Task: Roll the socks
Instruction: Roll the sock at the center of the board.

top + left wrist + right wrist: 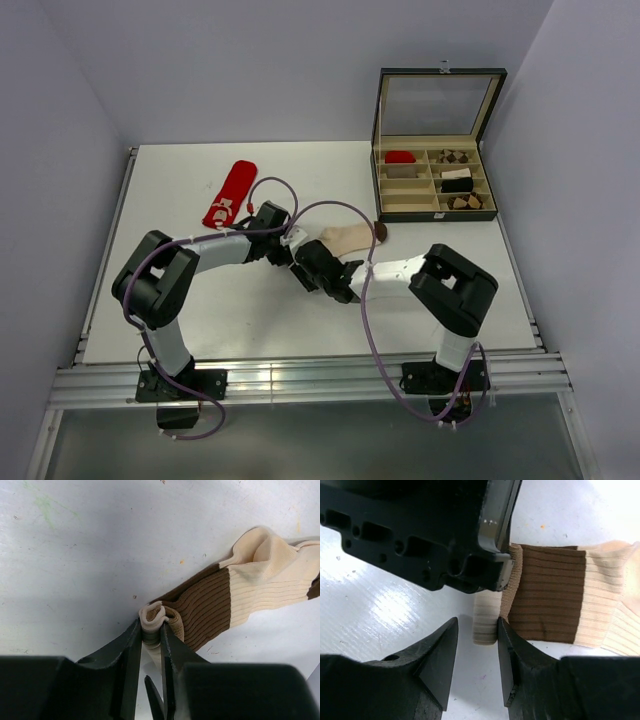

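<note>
The cream sock [350, 238] lies mid-table, its brown band end partly rolled. My left gripper [151, 630] is shut on the small cream roll [152, 616] at that end, with the brown band [205, 607] trailing away to the right. My right gripper [477, 630] is open, and the end of the roll [485, 625] sits between its fingers, against the right one. The left gripper also shows in the right wrist view [445, 535], just above the roll. In the top view the two grippers meet at the sock's near end [300, 255]. The red sock [232, 193] lies flat at the back left, untouched.
An open compartment box [482, 212] with its lid raised stands at the back right. It holds a red bundle [400, 157], brown-patterned bundles [455, 156] and a black-and-white bundle [457, 180]. The table's near edge is a metal rail [300, 380].
</note>
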Controlling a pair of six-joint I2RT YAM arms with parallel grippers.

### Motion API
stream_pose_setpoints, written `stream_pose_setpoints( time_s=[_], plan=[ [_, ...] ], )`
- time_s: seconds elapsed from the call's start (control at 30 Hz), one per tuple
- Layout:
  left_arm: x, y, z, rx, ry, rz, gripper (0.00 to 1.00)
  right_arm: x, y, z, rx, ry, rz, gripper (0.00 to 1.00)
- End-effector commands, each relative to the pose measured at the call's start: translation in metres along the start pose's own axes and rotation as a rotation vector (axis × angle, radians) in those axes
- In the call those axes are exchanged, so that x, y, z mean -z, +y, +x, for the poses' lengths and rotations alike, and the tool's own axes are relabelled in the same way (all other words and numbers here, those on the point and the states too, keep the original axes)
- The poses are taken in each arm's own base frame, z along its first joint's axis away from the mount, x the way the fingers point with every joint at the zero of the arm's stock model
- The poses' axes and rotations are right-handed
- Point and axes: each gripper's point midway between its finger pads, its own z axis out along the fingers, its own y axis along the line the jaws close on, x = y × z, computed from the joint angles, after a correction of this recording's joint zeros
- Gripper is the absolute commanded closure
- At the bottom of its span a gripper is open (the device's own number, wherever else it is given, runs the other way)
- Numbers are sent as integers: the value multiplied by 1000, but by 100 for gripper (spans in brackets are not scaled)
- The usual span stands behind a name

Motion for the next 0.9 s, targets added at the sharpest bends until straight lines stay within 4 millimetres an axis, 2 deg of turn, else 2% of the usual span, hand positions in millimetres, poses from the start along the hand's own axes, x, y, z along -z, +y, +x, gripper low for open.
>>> stream_pose_setpoints(
  time_s=[0.0, 0.1, 0.13, 0.23, 0.27, 0.3, 0.37, 0.4, 0.43, 0.47, 0.5, 0.53, 0.6, 0.67, 0.7, 0.73, 0.83, 0.87],
  plan=[
    [-3, 13, 7, -31, 22, -58, 75, -5, -2, -23, 8, -59, 46, 57],
    [-2, 12, 6, -31, 18, -55, 74, -10, -4, -15, 16, -37, 65, 63],
    [-2, 12, 5, -30, 15, -57, 73, -11, -2, -12, 14, -26, 60, 77],
    [1, 10, 4, -16, 5, -47, 66, -11, 1, -1, -26, 2, 37, 100],
    [4, 10, 4, -4, 2, -41, 64, -9, 9, 0, -48, 9, -16, 100],
    [5, 8, 2, 4, -7, -32, 59, -9, 5, 1, -85, 17, -34, 100],
    [10, 6, 1, 18, -20, -17, 55, -4, 12, 5, -183, 40, -131, 100],
    [11, 4, 0, 33, -25, -9, 50, -4, 2, 7, -241, 50, -145, 100],
    [12, 3, -1, 41, -35, 2, 48, -2, 1, 9, -306, 64, -176, 100],
    [16, -2, -4, 61, -45, 19, 46, 2, 9, 8, -348, 78, -266, 100],
    [18, -3, -5, 68, -53, 29, 45, 3, 6, 9, -390, 86, -293, 100],
    [19, -5, -7, 75, -60, 37, 44, 0, -7, 13, -472, 103, -296, 100],
    [24, -10, -10, 91, -74, 54, 43, 6, -1, 12, -554, 130, -421, 100],
    [27, -14, -13, 98, -87, 72, 43, 4, -12, 16, -682, 147, -461, 100],
    [28, -15, -15, 103, -92, 73, 43, 9, -7, 13, -750, 162, -527, 100],
    [29, -17, -15, 104, -95, 77, 43, 7, -13, 22, -808, 180, -528, 100],
    [28, -19, -13, 103, -85, 91, 43, 9, -12, 24, -943, 179, -606, 100],
    [27, -20, -14, 107, -85, 101, 43, 9, -18, 25, -993, 180, -619, 100]
  ],
)
